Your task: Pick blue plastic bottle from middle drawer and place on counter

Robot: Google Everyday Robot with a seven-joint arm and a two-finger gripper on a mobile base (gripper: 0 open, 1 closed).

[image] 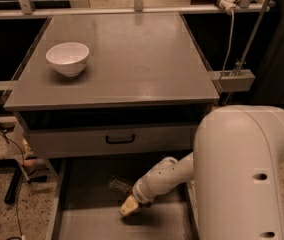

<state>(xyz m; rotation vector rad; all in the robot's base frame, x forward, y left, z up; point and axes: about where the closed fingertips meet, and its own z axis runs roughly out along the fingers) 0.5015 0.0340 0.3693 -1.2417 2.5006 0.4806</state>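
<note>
Plastic this thin should be light and crushable: take the blue plastic bottle round its ribbed middle. It lies in the middle drawer beside my pincer, whose opening I cannot tell.

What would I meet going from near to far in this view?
Gripper low in the middle drawer → bottle → black handle → white bowl on the counter.
</note>
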